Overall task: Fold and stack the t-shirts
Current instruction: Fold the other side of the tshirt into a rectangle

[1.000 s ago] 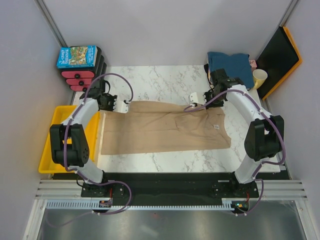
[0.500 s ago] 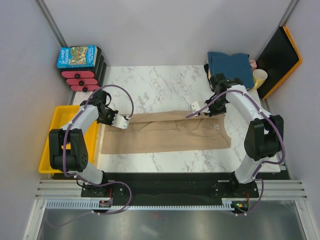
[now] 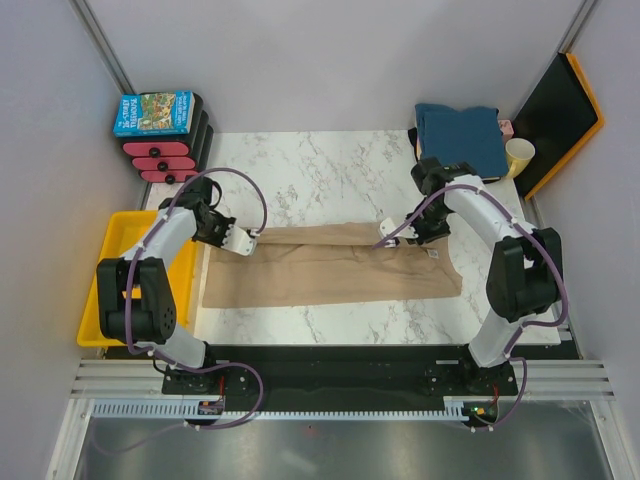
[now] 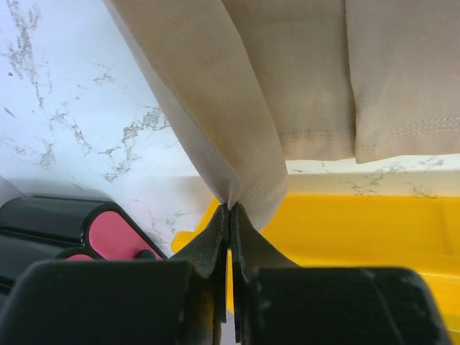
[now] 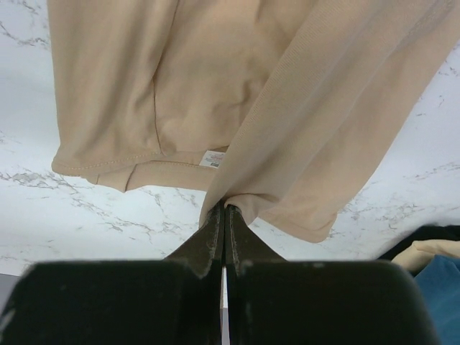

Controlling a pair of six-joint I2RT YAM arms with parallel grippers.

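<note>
Tan t-shirt (image 3: 330, 268) is lying lengthwise across the near half of the surface (image 3: 320, 170), which is white with grey marble veining. Its far edge is being lifted at two points over the flat layer below. A small white label (image 3: 434, 254) is showing near the shirt's right end, with print too small to read. A folded teal-blue t-shirt (image 3: 460, 135) is sitting at the far right corner of the surface.

The left gripper (image 3: 250, 238) is pinching the shirt's far left corner, fingers pressed together on a fold of cloth. The right gripper (image 3: 385, 228) is clamping the far edge right of centre in the same way. Both arms are bending at the elbow and reaching inward from the sides.

A yellow tray (image 3: 110, 250) is lying off the surface's left edge. A blue box (image 3: 153, 112) is resting on a red-and-black stack (image 3: 160, 155) at far left, its title too small to make out. Pale grey walls are enclosing the cell.
</note>
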